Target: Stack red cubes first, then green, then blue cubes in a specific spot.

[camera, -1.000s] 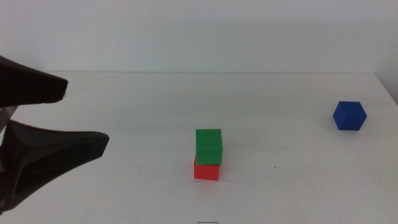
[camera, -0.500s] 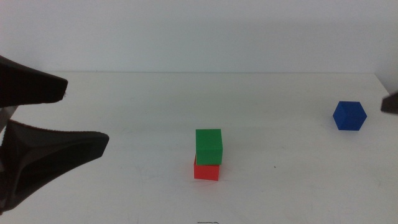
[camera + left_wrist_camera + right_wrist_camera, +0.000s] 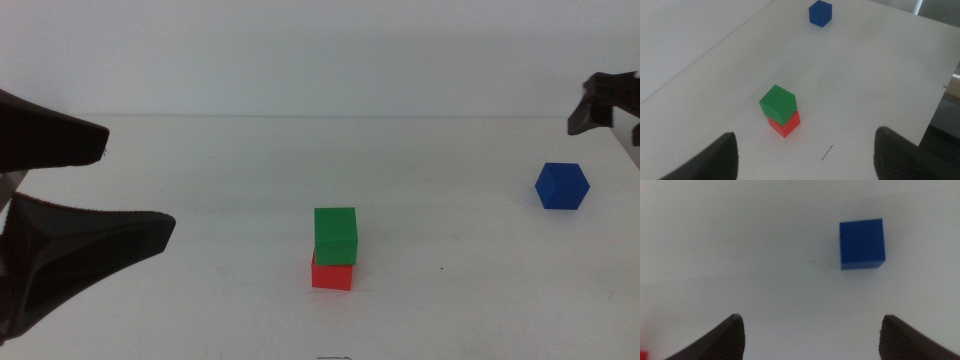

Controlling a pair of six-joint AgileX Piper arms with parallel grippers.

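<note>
The green cube [image 3: 335, 234] sits on the red cube [image 3: 331, 273] at the table's middle front, slightly askew; the stack also shows in the left wrist view, green [image 3: 778, 103] on red [image 3: 786, 125]. The blue cube [image 3: 561, 186] lies alone on the table at the far right, also seen in the right wrist view [image 3: 862, 244] and the left wrist view [image 3: 820, 12]. My left gripper [image 3: 135, 185] is open and empty, well left of the stack. My right gripper [image 3: 605, 105] is open and empty, above and behind the blue cube at the right edge.
The white table's [image 3: 200, 160] far edge meets a plain wall. Its right edge [image 3: 940, 95] shows in the left wrist view. A small dark mark [image 3: 827, 152] lies on the table near the stack.
My right gripper has come into the middle view from the right and moved down to above the blue cube. The left gripper and the cubes have not moved.
</note>
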